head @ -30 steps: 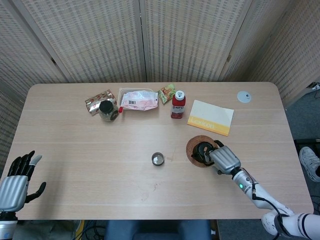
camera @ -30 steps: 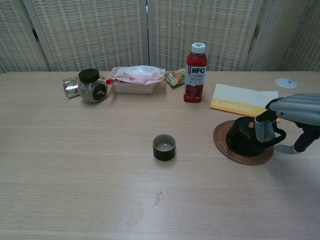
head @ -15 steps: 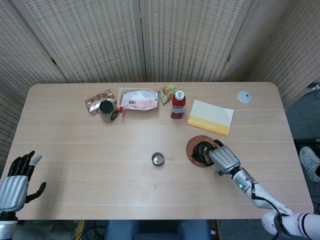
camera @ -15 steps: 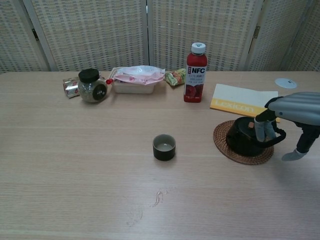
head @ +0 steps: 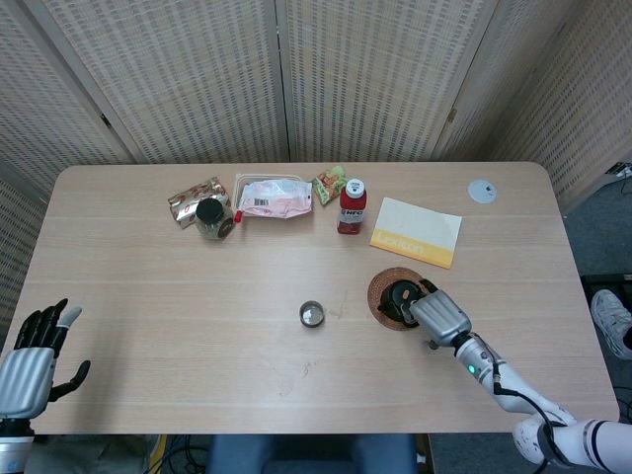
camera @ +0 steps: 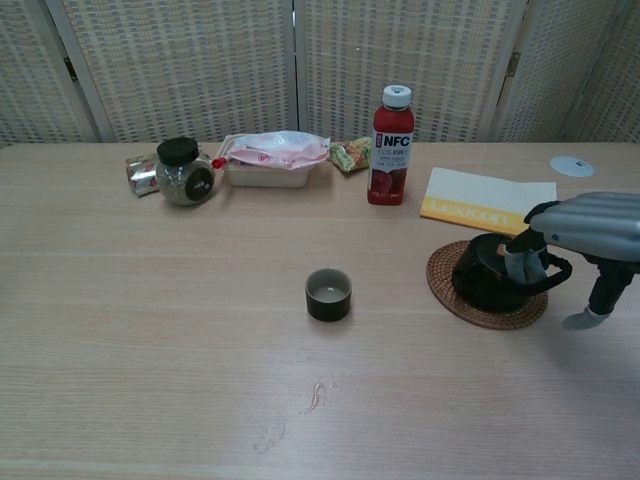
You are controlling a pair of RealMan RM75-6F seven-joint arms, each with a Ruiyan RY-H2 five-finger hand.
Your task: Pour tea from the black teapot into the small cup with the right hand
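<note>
Right hand [camera: 585,228]: it has settled slightly lower and closer over the pot than 1 second ago. Its fingers [camera: 523,266] reach down through the handle of the black teapot [camera: 488,272], while the thumb hangs apart on the outer side and has swung lower toward the worktop [camera: 200,350]. The fingers are hooked at the handle, but whether the grip is actually closed on it cannot be told from either view.

Black teapot: seated on the round woven trivet [camera: 470,302], directly under and just inside the fingers, unmoved and not lifted.

Small cup [camera: 328,295]: upright, well apart from the fingers, on the far side of the teapot from the palm, untouched. In the head view it sits [head: 312,314] level with the pot.

Left hand [head: 28,361]: at the near worktop edge, fingers spread, holding nothing, position unchanged.

Status: judged as the grasp stage only; the small adjustment is the hand opening, not a hold being seated before a lift. Lift, carry toward the cup and tilt all remain undone.

Bystanders beyond the fingers: juice bottle [camera: 392,146], yellow booklet [camera: 485,201].
</note>
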